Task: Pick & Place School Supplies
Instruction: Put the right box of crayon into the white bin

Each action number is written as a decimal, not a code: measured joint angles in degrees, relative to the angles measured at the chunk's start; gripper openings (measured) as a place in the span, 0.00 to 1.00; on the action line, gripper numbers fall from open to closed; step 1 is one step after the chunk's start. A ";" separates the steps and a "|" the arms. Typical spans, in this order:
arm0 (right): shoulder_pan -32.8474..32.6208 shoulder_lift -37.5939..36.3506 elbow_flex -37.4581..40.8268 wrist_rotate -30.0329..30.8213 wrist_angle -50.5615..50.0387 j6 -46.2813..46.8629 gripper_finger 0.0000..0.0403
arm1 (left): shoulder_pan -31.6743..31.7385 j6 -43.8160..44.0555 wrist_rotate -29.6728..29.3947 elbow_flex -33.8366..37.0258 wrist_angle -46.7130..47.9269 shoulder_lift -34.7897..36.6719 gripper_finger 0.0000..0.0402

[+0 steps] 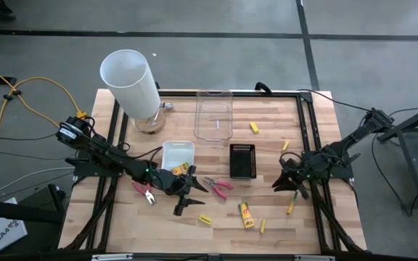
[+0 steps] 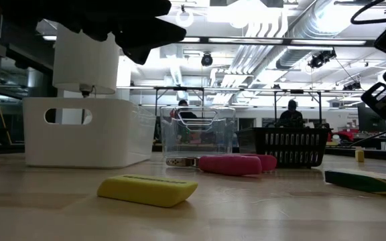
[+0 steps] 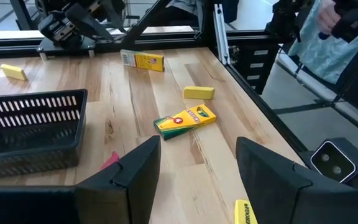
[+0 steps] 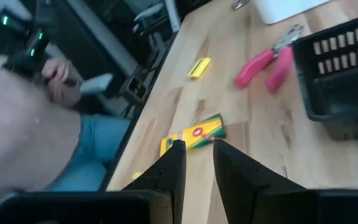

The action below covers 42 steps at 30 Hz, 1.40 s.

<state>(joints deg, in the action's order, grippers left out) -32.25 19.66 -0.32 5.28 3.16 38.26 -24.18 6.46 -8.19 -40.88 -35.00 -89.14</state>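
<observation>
My left gripper (image 1: 189, 199) is open and empty, well above the table's near middle; it also shows in the left wrist view (image 3: 197, 168). A pink-handled tool (image 1: 220, 186) lies just right of it, and a second one (image 1: 144, 192) just left. A flat yellow pack with red marks (image 1: 247, 215) lies flat ahead of it, as the left wrist view (image 3: 184, 120) also shows. Short yellow sticks lie loose, one (image 1: 205, 219) by the left gripper. My right gripper (image 1: 284, 184) hovers right of the black tray, empty, its fingers a narrow gap apart (image 4: 197, 155).
A white tray (image 1: 178, 154), a black slotted tray (image 1: 242, 161) and a clear tray (image 1: 214, 114) stand mid-table. A tall white cylinder (image 1: 130, 80) stands far left. More yellow sticks (image 1: 254, 127) (image 1: 262, 225) lie on the right half. A person's hand (image 4: 42, 74) shows beyond the near edge.
</observation>
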 joint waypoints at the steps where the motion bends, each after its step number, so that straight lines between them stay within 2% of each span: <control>1: 0.00 0.00 -0.01 0.46 0.19 0.99 0.18 | 0.00 0.00 -0.02 0.00 0.00 0.00 0.50; 11: 0.00 0.01 0.00 8.19 5.91 2.05 0.18 | 0.00 0.29 -1.30 0.02 -0.36 0.00 0.50; 18: -0.02 0.00 -0.04 6.19 13.51 -5.42 0.18 | 0.00 0.94 -2.23 0.04 -1.10 0.00 0.50; 25: -0.02 1.71 -0.57 6.55 13.29 -9.60 0.18 | 0.00 1.09 -2.93 0.04 -1.49 0.00 0.50; 31: 0.00 8.19 -7.15 3.43 13.62 -16.47 0.18 | 0.00 3.13 -3.89 0.04 -1.51 0.00 0.50; 35: 0.00 13.66 -12.22 0.79 9.77 -22.21 0.18 | 0.01 3.99 -4.17 0.04 -1.49 0.00 0.50; 42: -0.02 22.70 -20.27 -2.13 -5.52 -25.12 0.18 | 0.00 4.09 -4.18 0.05 -1.49 0.00 0.50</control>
<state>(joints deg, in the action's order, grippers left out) -32.27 42.36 -20.60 3.15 -2.36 13.14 -24.18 10.55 -12.37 -40.83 -36.49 -89.14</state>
